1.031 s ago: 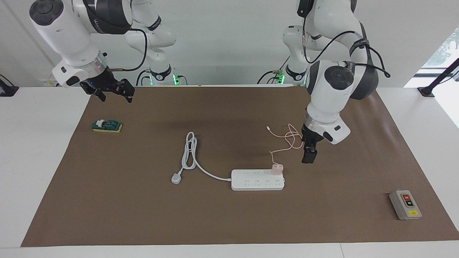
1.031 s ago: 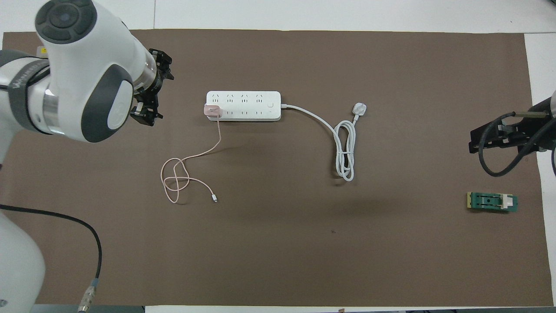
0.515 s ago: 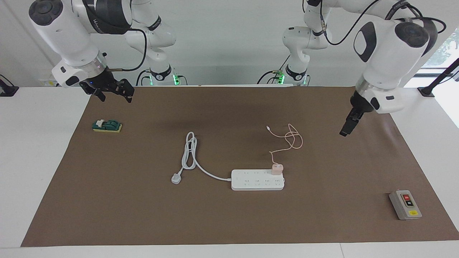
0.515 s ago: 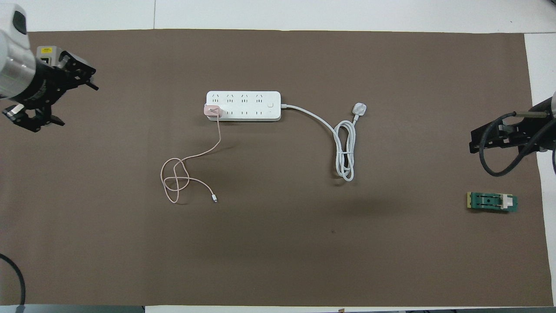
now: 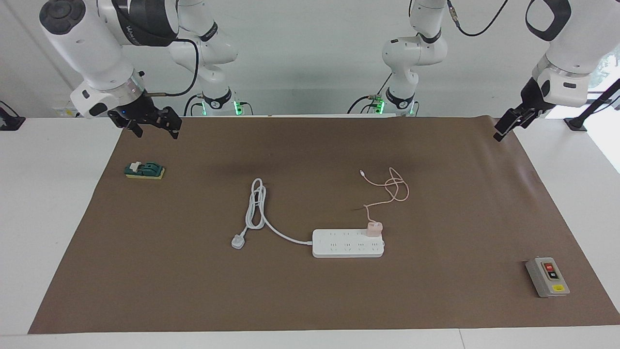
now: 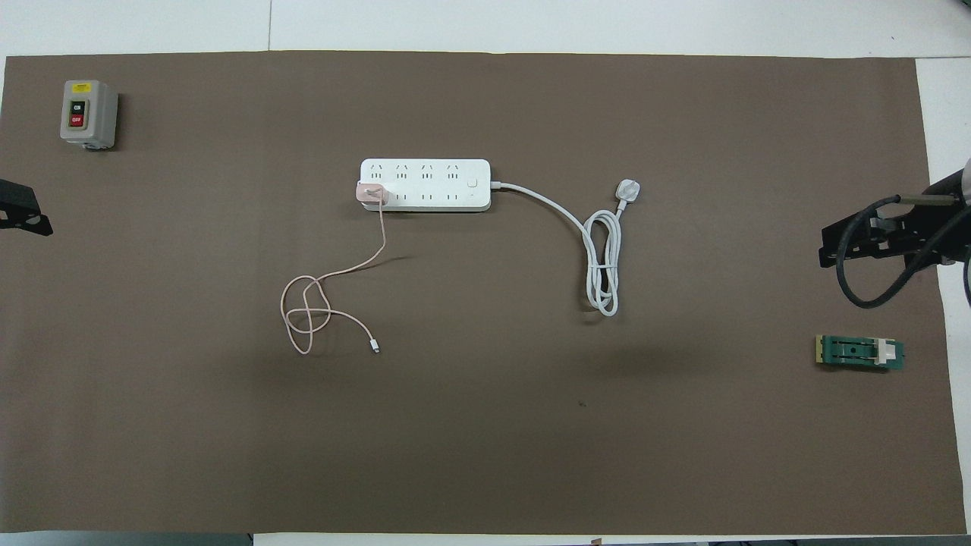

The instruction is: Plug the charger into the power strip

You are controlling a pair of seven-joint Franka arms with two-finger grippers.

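Note:
The pale-pink charger (image 5: 374, 229) (image 6: 372, 193) stands upright in an end socket of the white power strip (image 5: 346, 245) (image 6: 425, 174), at the end toward the left arm. Its thin pink cable (image 5: 396, 186) (image 6: 306, 315) trails toward the robots in loose loops on the mat. My left gripper (image 5: 503, 130) (image 6: 23, 216) hangs over the mat's edge at the left arm's end, well away from the strip, open and holding nothing. My right gripper (image 5: 156, 132) (image 6: 857, 239) waits open and empty over the mat's edge at the right arm's end.
The strip's thick white cord (image 5: 255, 203) (image 6: 603, 265) lies coiled beside it and ends in a white plug (image 5: 238, 241) (image 6: 629, 189). A grey button box (image 5: 547, 276) (image 6: 87, 114) sits farther out at the left arm's end. A green and yellow block (image 5: 144, 170) (image 6: 859, 353) lies below the right gripper.
My left arm has risen and swung away from beside the charger to the mat's edge at its own end, uncovering the grey box in the overhead view. The right arm has not moved.

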